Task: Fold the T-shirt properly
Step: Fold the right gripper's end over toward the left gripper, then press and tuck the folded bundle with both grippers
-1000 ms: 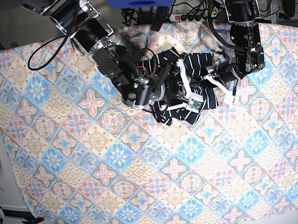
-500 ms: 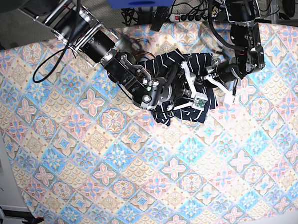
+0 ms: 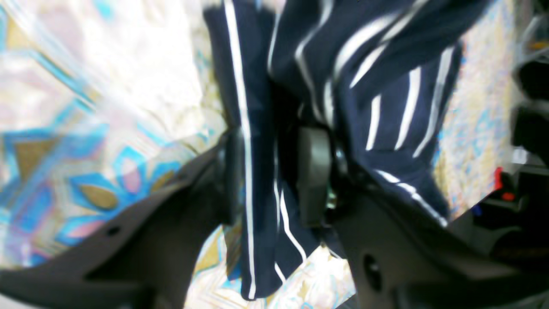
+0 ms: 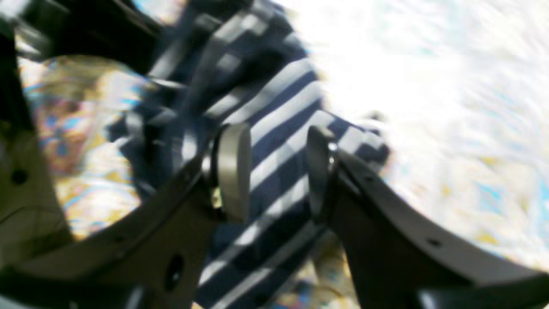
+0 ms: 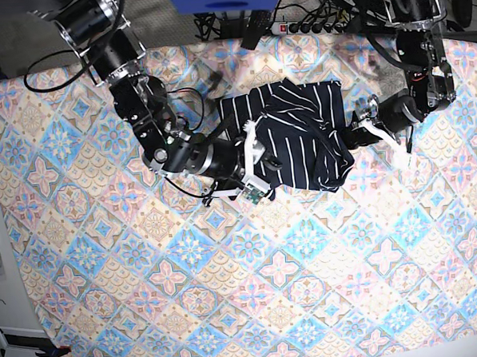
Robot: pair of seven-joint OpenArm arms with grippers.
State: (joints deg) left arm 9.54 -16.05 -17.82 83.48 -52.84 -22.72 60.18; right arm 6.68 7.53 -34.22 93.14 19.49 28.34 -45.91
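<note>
The T-shirt [image 5: 292, 132], dark navy with thin white stripes, lies in a folded, rumpled heap at the back middle of the tile-patterned cloth [image 5: 228, 291]. My right gripper [image 5: 258, 163] sits at the shirt's left edge. In the right wrist view this gripper [image 4: 276, 171] is open, and the striped T-shirt [image 4: 274, 107] shows beyond the gap. My left gripper [image 5: 380, 139] is at the shirt's right edge. In its wrist view the left gripper [image 3: 270, 176] is open, and a hanging fold of the T-shirt [image 3: 386, 120] passes loosely between the fingers.
The pastel cloth covers the whole table, with its front edge low in the base view. A power strip [image 5: 302, 27] and cables lie off the left edge. Both arms reach in from the back corners.
Both grippers have opened and let the shirt go. The right arm has drawn back to the left, the left gripper has shifted right, and the shirt has settled flatter on the cloth.
</note>
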